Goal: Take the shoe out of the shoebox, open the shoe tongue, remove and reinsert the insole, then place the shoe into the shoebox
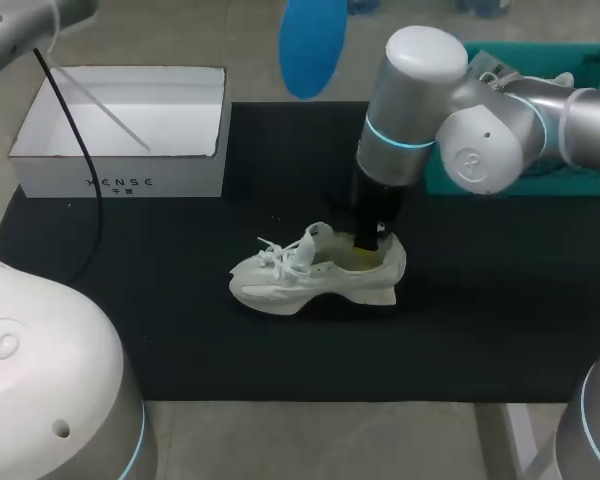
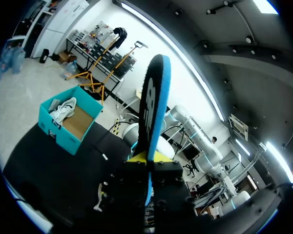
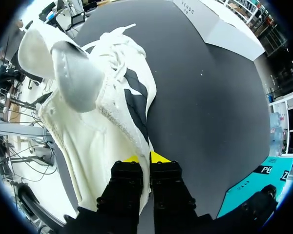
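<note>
Right gripper (image 3: 146, 157) pinched on the shoe (image 1: 280, 285) collar at the heel; insole (image 1: 312, 40) clamped upright in the left gripper (image 2: 149, 157).
Right arm is angled down from the right onto the heel. Shoe is stood on the black mat (image 1: 480, 330), long axis across the table, toe leftward. Shoebox (image 1: 120, 130) is set well apart, far right.

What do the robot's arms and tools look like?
The left arm and right arm are thick silver-grey tubes with rounded, bulging joints, thin glowing cyan rings and a round embossed logo on the joint caps. A black cable hangs from the left one. The left tool and right tool are black and blocky, with bright yellow tips.
</note>
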`<state>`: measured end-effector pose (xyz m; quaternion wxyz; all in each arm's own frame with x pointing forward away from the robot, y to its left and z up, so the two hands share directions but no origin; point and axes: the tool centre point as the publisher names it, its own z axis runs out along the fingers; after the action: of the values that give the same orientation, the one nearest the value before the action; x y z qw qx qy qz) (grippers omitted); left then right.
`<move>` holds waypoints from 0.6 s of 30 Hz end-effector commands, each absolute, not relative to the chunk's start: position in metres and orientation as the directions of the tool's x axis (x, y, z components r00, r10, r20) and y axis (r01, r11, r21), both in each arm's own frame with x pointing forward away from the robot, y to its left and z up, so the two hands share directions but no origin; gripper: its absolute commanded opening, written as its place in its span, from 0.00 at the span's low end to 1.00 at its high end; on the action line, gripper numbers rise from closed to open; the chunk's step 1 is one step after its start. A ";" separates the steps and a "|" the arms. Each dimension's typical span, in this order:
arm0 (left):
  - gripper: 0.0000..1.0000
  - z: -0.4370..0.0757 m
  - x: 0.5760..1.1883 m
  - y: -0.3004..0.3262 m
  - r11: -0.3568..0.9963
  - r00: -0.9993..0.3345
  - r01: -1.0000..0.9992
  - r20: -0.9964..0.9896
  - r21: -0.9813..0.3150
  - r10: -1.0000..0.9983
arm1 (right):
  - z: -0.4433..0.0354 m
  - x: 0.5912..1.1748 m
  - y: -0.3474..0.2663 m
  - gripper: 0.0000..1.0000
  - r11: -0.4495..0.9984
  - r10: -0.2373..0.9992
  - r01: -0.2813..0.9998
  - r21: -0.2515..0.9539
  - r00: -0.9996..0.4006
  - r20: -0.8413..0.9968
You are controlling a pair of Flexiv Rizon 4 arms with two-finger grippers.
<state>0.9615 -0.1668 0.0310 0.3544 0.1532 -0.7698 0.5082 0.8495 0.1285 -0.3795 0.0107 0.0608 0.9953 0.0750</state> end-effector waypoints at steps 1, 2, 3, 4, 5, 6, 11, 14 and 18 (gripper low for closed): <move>0.00 0.031 0.962 -0.166 0.439 -0.702 -0.595 0.702 -0.673 0.125 | -0.317 0.838 0.106 0.00 0.981 0.139 0.129 0.144 -0.989 -0.059; 0.00 0.031 0.962 -0.166 0.439 -0.702 -0.595 0.702 -0.673 0.125 | -0.308 0.838 0.103 0.00 0.981 0.143 0.133 0.143 -0.988 -0.064; 0.00 0.031 0.962 -0.166 0.439 -0.702 -0.595 0.702 -0.673 0.125 | -0.298 0.838 0.099 0.00 0.980 0.146 0.133 0.149 -0.986 -0.077; 0.00 0.031 0.962 -0.166 0.439 -0.702 -0.595 0.702 -0.673 0.125 | -0.290 0.838 0.096 0.00 0.980 0.151 0.138 0.146 -0.985 -0.087; 0.00 0.031 0.962 -0.166 0.439 -0.702 -0.595 0.702 -0.673 0.125 | -0.282 0.838 0.093 0.00 0.980 0.151 0.138 0.145 -0.984 -0.090; 0.00 0.031 0.962 -0.166 0.439 -0.702 -0.595 0.702 -0.673 0.125 | -0.274 0.837 0.091 0.00 0.980 0.153 0.138 0.146 -0.983 -0.099; 0.00 0.031 0.962 -0.166 0.439 -0.702 -0.595 0.702 -0.673 0.125 | -0.258 0.842 0.081 0.00 0.979 0.145 0.131 0.159 -0.986 -0.079; 0.00 0.031 0.962 -0.166 0.439 -0.702 -0.595 0.702 -0.673 0.125 | -0.260 0.845 0.081 0.00 0.978 0.132 0.122 0.168 -0.990 -0.049; 0.00 0.031 0.962 -0.166 0.439 -0.702 -0.595 0.702 -0.673 0.125 | -0.260 0.845 0.081 0.00 0.978 0.132 0.122 0.168 -0.990 -0.049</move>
<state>0.9615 -0.1669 0.0311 0.3545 0.1532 -0.7698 0.5082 0.8445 0.0818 -0.2626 0.0304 0.0640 0.9941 0.0815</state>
